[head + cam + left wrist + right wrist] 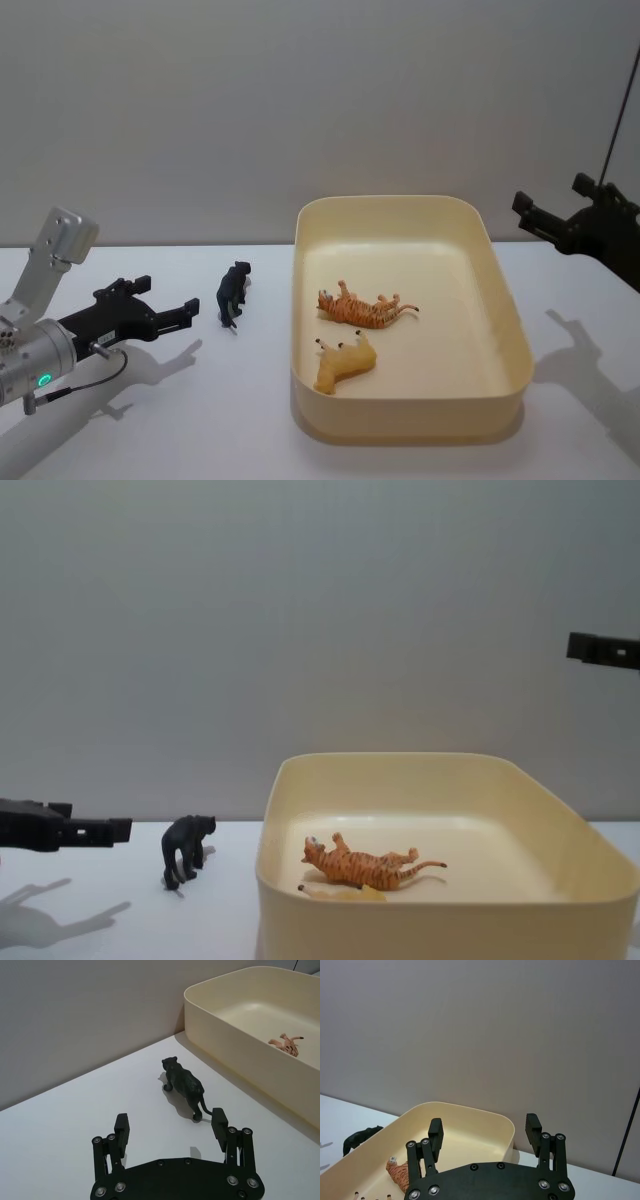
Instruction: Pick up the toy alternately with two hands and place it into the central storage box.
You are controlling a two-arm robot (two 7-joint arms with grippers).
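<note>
1. The central storage box sits mid-table.
2. Left gripper: jaws wide, empty, low beside the panther.
3. Right gripper: jaws wide, empty, raised right of the box.
4. Black panther stands left of the box; tiger and yellow toy lie inside.

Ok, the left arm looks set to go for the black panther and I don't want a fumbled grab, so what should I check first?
1. Is the left gripper open: ok, its jaws stand wide apart.
2. Is the black panther reachable: ok, it stands upright on the table just ahead of the fingertips, untouched.
3. Way to the storage box: ok, nothing stands between panther and box wall.
4. Room in the box: ok, the tiger and the yellow toy lie toward its left side, with bare floor beside them.
5. Is the right gripper out of the way: ok, open, empty, raised to the box's right.
</note>
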